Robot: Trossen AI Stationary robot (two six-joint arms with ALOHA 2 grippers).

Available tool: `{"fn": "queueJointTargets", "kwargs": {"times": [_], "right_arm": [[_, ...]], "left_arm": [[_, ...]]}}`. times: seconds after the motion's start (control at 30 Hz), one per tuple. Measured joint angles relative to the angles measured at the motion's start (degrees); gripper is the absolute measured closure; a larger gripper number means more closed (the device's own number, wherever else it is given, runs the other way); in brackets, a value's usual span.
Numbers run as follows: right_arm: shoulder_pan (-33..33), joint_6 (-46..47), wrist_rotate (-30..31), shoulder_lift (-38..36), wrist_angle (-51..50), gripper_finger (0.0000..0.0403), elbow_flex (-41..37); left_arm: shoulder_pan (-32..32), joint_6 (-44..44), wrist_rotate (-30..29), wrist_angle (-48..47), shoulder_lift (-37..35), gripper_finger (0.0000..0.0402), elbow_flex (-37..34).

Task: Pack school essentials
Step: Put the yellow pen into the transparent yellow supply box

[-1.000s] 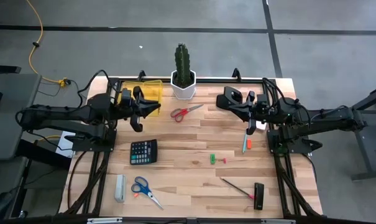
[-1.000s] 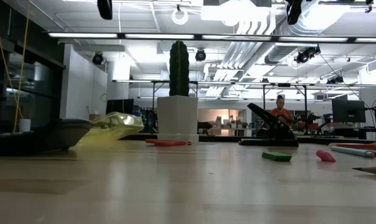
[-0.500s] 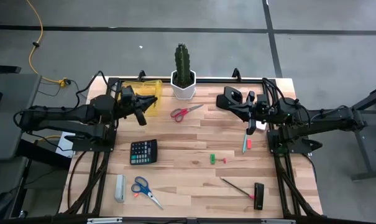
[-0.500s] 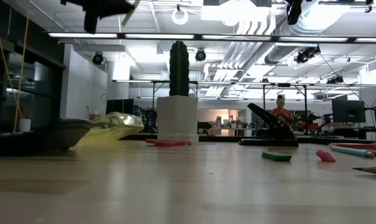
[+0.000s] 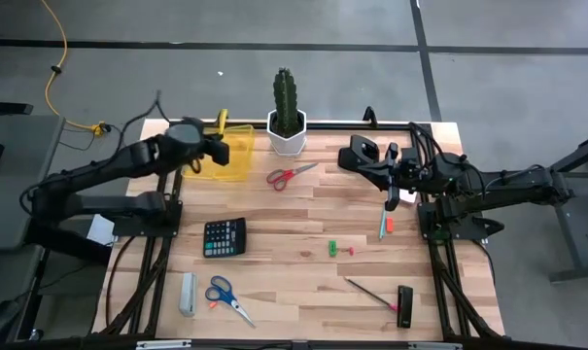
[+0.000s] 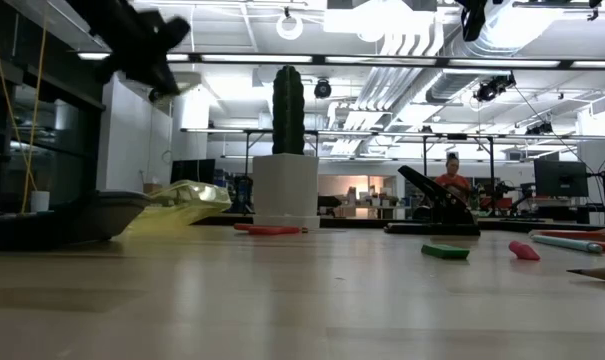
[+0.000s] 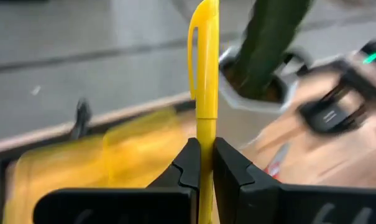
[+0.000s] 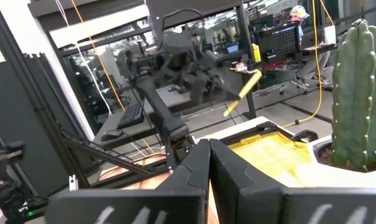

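1. Left hand (image 5: 219,148) of my rig hovers above the yellow pouch (image 5: 229,161) at the table's (image 5: 294,224) far left corner, clamped on a yellow pen (image 7: 206,93).
2. Calculator (image 5: 224,236) lies mid-left; blue scissors (image 5: 225,296) sit near the front edge.
3. Red scissors (image 5: 291,174) rest beside the cactus pot (image 5: 287,136).
4. Green piece (image 5: 332,249) lies near the centre, teal pen (image 5: 382,222) further right.
5. Right hand (image 5: 355,156) waits at the far right, fingers pressed together, holding nothing I can see.
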Motion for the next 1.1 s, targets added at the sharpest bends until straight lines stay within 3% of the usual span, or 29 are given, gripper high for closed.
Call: {"fn": "queueJointTargets", "kwargs": {"times": [0.37, 0.63, 0.87, 1.1], "right_arm": [[0.00, 0.00, 0.02, 0.00, -1.02, 0.0402, 0.00], [0.00, 0.00, 0.02, 0.00, -1.45, 0.0402, 0.00], [0.00, 0.00, 0.02, 0.00, -1.45, 0.0402, 0.00], [0.00, 0.59, 0.02, 0.00, -1.45, 0.0402, 0.00]], "left_arm": [[10.07, -0.28, 6.24, 7.59, 20.84, 0.0399, -2.78], [15.43, -1.59, 10.02, 9.37, 31.85, 0.0399, -2.78], [16.32, -1.72, 12.80, 11.14, 36.32, 0.0392, -2.78], [16.37, 0.71, 11.68, 10.76, 35.87, 0.0341, -2.78]]}}
